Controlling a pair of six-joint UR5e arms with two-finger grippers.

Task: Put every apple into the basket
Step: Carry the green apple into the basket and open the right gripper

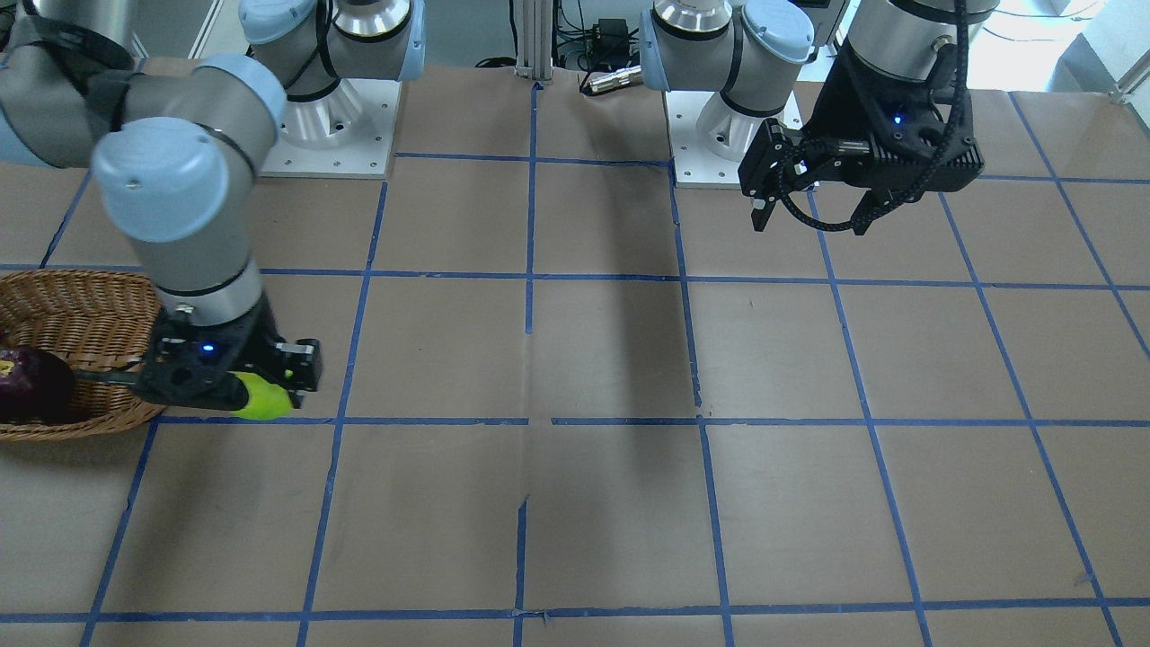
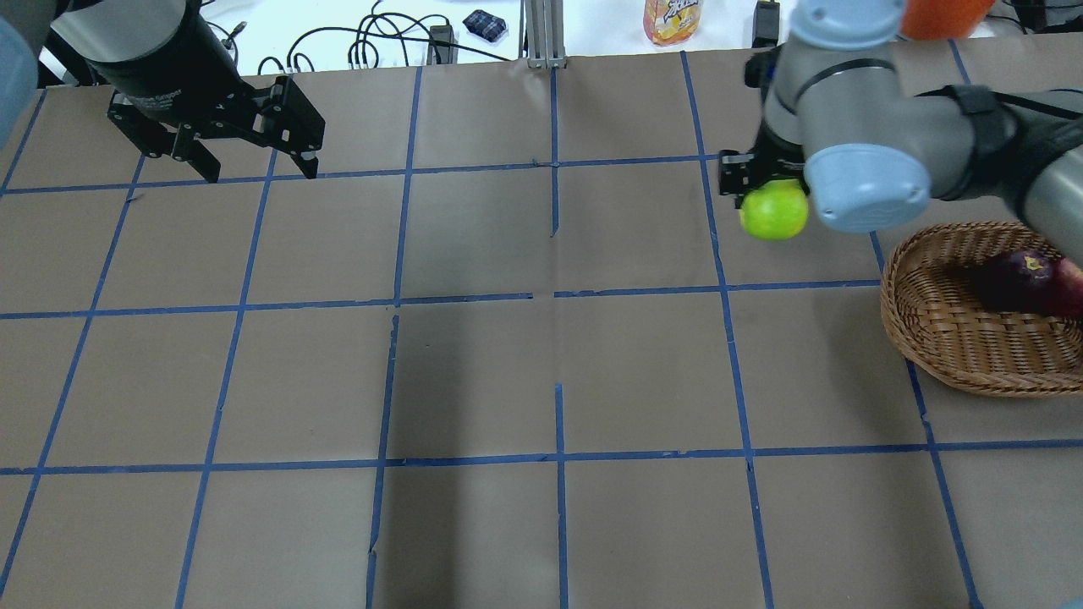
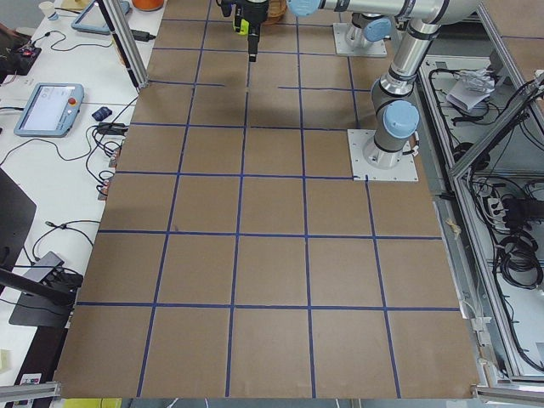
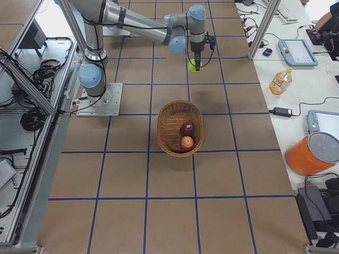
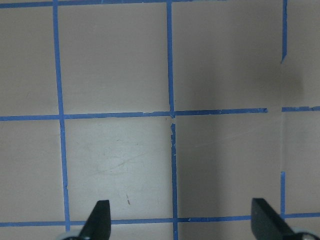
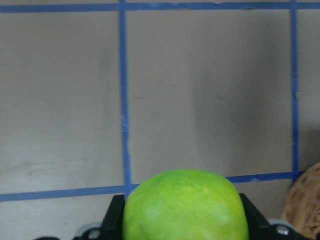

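Observation:
My right gripper (image 2: pixel 768 196) is shut on the lime green apple (image 2: pixel 774 210) and holds it above the table, a short way from the basket's rim. The apple fills the bottom of the right wrist view (image 6: pixel 185 205), between the two fingers. The oval wicker basket (image 2: pixel 931 338) holds the dark maroon apple (image 2: pixel 1019 275) and the red apple (image 4: pixel 186 143) side by side. In the front view the basket (image 1: pixel 81 305) is at the left edge, with the green apple (image 1: pixel 265 400) just beside it. My left gripper (image 2: pixel 258 176) is open and empty, raised over the far left of the table.
Blue tape lines divide the brown table into squares. A drink bottle (image 2: pixel 673 19) and an orange container (image 2: pixel 943 13) stand beyond the far edge. The two arm bases (image 1: pixel 332 117) (image 1: pixel 728 126) are bolted on at the robot's side.

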